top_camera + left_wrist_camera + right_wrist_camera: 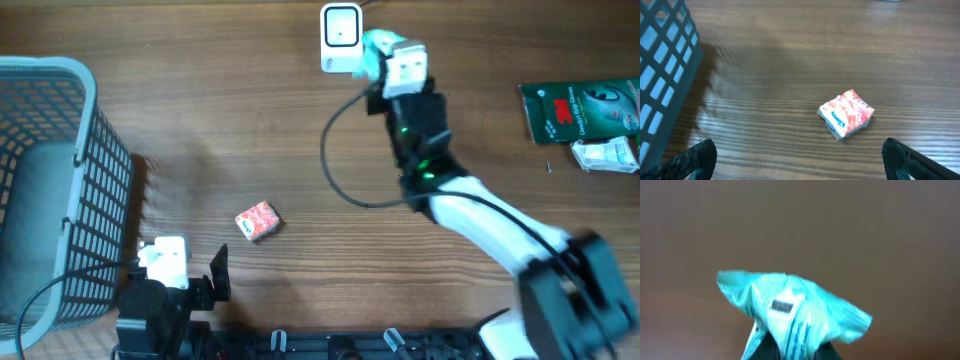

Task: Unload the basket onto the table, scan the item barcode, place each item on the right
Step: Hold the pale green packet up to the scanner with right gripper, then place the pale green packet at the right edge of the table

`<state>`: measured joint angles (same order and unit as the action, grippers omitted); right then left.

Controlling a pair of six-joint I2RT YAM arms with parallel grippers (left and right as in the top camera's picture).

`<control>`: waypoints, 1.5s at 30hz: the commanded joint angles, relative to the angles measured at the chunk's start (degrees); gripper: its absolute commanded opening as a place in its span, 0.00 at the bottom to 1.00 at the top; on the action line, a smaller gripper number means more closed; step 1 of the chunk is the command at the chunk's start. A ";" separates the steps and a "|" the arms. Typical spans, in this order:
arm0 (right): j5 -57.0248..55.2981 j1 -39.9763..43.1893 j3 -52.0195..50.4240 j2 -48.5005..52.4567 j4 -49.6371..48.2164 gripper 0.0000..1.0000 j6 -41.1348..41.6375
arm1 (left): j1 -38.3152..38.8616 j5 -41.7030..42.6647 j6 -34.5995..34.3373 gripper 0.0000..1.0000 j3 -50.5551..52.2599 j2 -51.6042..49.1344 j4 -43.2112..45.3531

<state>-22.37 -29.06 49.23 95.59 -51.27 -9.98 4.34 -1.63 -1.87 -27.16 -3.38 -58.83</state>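
As the views laid it out, the entry ran from the desk's left edge to its right.

1. One blue-grey mesh basket (40, 180), at the left edge.
2. Left tool (800, 162), at the near edge beside the basket, jaws spread wide apart, nothing held.
3. One small red-and-white packet (257, 221), lying on bare desk just ahead of the left tool, untouched.
4. One white scanner (340, 30), at the far edge, near its middle.
5. One teal packet (375, 45), by judgement the task's thing, raised off the desk just beside the scanner; touching it or not could not be told. One barcode (782, 305) showed on it in the right wrist view.
6. Right tool (385, 62), jaws together, clamped on one end of the teal packet.
7. One green packet (578, 108) and one white packet (605, 155), close together at the right edge.

Count: four packets, one basket, one scanner, two tools.

Progress, as judged: pick-up and carry to the scanner were done. Turning the barcode squarely to the scanner and getting a read were left, and no sign of a read showed.
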 commanded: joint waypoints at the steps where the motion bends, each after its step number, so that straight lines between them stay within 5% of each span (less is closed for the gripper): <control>1: -7.85 -1.25 0.85 10.21 -17.68 0.05 -17.29 | -0.17 0.04 -0.33 1.00 0.15 0.31 0.13; 3: -5.57 -1.09 3.76 17.09 -24.35 0.05 -23.19 | -0.17 0.04 -0.33 1.00 0.15 0.31 0.15; 13: 4.20 1.03 38.53 43.89 -17.94 0.05 -39.47 | -0.17 0.04 -0.33 1.00 0.15 0.31 0.13; 21: 5.55 0.44 43.41 53.18 -17.94 0.04 -48.85 | -0.17 0.04 -0.33 1.00 0.15 0.31 0.13; 26: 5.60 -1.88 43.28 53.27 -1.97 0.05 -39.39 | -0.17 0.04 -0.33 1.00 0.15 0.31 0.13; 36: -7.78 -3.87 43.30 44.00 -0.07 0.04 -30.34 | -0.17 0.04 -0.33 1.00 0.15 0.31 0.15; 39: -23.67 -2.47 43.30 29.59 24.70 0.04 -17.42 | -0.17 0.04 -0.33 1.00 0.15 0.31 0.15; 42: -24.59 3.63 43.30 18.84 52.50 0.04 4.87 | -0.17 0.04 -0.33 1.00 0.15 0.31 0.13; 45: -18.95 12.52 43.30 16.26 68.54 0.04 10.62 | -0.17 0.04 -0.33 1.00 0.15 0.31 0.13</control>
<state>-42.50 -23.20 92.73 112.92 12.10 -10.00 4.32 -1.65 -1.87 -27.14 -3.38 -58.96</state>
